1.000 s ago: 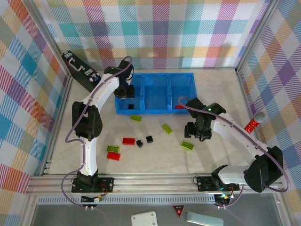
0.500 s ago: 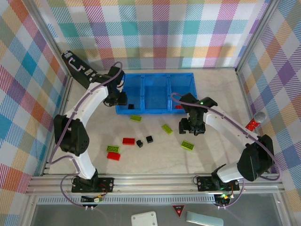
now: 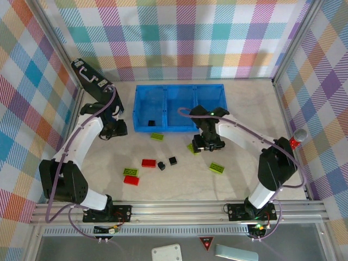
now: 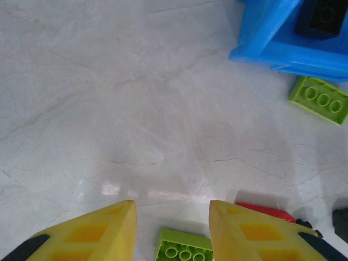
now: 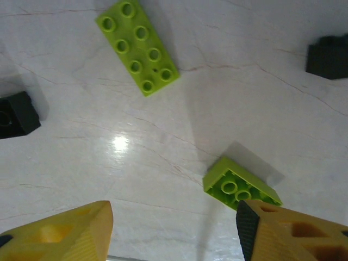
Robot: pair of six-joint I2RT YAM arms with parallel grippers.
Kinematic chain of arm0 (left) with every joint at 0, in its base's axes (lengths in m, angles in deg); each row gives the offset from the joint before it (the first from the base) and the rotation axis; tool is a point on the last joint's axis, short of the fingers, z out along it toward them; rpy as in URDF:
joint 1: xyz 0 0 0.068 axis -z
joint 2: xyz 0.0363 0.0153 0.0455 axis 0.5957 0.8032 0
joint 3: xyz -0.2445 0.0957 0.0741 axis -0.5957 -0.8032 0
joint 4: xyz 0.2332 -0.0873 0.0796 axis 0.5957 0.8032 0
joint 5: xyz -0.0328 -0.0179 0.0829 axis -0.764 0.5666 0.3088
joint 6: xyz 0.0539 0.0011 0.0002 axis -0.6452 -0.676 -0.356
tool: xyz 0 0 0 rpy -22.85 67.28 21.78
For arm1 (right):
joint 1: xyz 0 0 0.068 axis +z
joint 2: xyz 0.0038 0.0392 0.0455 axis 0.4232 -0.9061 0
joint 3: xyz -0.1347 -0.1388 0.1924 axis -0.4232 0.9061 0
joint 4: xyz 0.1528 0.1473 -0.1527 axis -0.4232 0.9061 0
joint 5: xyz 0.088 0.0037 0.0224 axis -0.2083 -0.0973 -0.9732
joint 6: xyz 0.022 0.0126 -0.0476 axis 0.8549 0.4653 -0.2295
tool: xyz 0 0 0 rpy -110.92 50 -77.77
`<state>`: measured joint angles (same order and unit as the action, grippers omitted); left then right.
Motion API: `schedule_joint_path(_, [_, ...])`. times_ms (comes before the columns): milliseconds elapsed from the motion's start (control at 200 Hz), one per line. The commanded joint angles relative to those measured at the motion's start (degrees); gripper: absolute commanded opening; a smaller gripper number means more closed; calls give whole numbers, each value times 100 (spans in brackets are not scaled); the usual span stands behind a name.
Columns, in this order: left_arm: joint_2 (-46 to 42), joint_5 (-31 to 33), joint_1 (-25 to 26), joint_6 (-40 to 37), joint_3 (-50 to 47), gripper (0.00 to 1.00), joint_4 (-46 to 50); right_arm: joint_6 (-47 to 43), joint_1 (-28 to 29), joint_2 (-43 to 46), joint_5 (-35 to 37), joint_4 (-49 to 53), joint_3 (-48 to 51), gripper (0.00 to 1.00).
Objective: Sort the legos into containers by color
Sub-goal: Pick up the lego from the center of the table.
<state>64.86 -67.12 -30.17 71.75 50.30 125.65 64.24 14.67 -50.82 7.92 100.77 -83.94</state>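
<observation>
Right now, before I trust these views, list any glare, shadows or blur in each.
Top external: even light, sharp throughout. Left wrist: a pale glare patch on the table, and the left tool's fingers look soft. Right wrist: a bright glare spot on the table, the nearer green brick throws a clear shadow, and the right tool's fingers blur at the bottom edge.

Plaid cloth walls [image 3: 185,38]; pale marbled tabletop [image 3: 247,106].
</observation>
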Motion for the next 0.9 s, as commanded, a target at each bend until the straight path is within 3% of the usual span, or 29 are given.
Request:
schedule_joint_path(0, [-345,-79,-204,-105,-284,40,-31,-207,51,-174,-107,-106,-208,63])
schedule_joint_path(435, [-933,-195,-410,-308,-1394,39,-998,-669,29,-670,55,-938,9,59])
schedule_joint_path(895, [-950,-196,-472,-422,-1479,38,-1247,-1535,29,-749,291,-2087,673,56])
